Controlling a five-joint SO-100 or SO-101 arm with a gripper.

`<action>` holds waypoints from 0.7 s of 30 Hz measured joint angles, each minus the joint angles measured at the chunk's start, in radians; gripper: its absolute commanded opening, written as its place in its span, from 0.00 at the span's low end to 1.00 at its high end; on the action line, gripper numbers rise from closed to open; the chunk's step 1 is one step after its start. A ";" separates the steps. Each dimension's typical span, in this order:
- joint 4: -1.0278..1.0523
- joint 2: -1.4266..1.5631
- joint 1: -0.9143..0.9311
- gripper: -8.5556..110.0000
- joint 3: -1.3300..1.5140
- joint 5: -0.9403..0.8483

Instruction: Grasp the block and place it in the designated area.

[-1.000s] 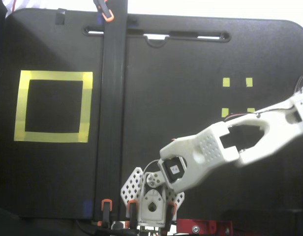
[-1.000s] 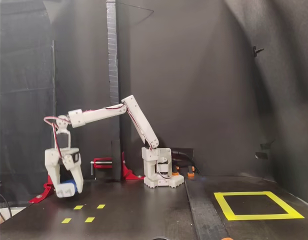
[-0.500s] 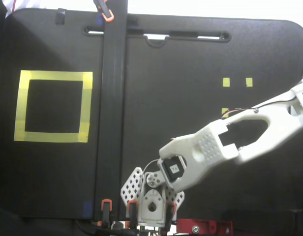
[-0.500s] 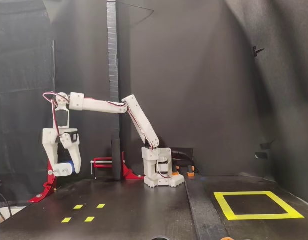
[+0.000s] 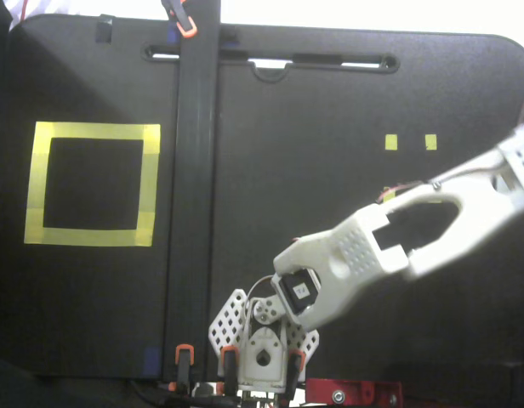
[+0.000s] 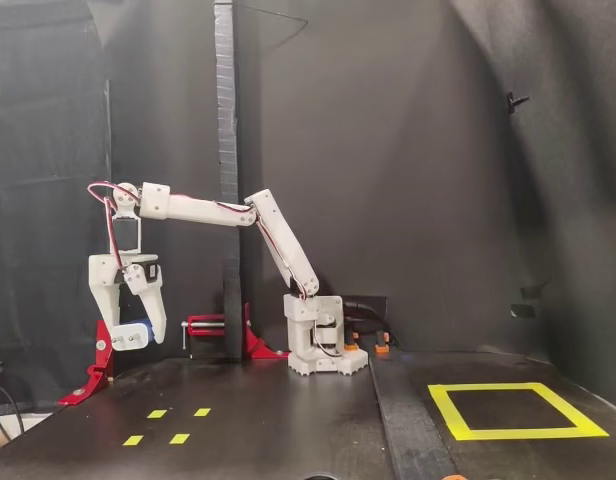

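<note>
**Blue block held clear of the desk**

Dark-blue, the block [image 6: 136,333] sits clamped between the two fingers of the hand [image 6: 129,340], which hangs downward from the outstretched white arm [image 6: 203,211] at the left of a fixed view taken from the side. The block is in the air, well above the black desk [image 6: 288,420] and above the small yellow tape squares [image 6: 168,425].

The yellow tape square [image 6: 513,410] with its black centre lies at the far right of that view, well apart from the hand and block. In a fixed view from above the same square [image 5: 92,184] sits at the left, while the arm [image 5: 390,246] reaches off the right edge; hand and block are not clearly visible in that picture.

Red clamps [image 6: 213,325] stand behind the hand. A small label on the arm's motor [image 5: 300,291] is too blurred to read; no other writing is legible.
</note>
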 measured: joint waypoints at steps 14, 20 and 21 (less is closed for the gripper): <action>-0.035 0.161 -0.207 0.27 0.140 0.275; -0.032 0.259 -0.342 0.27 0.238 0.419; -0.031 0.275 -0.362 0.27 0.250 0.443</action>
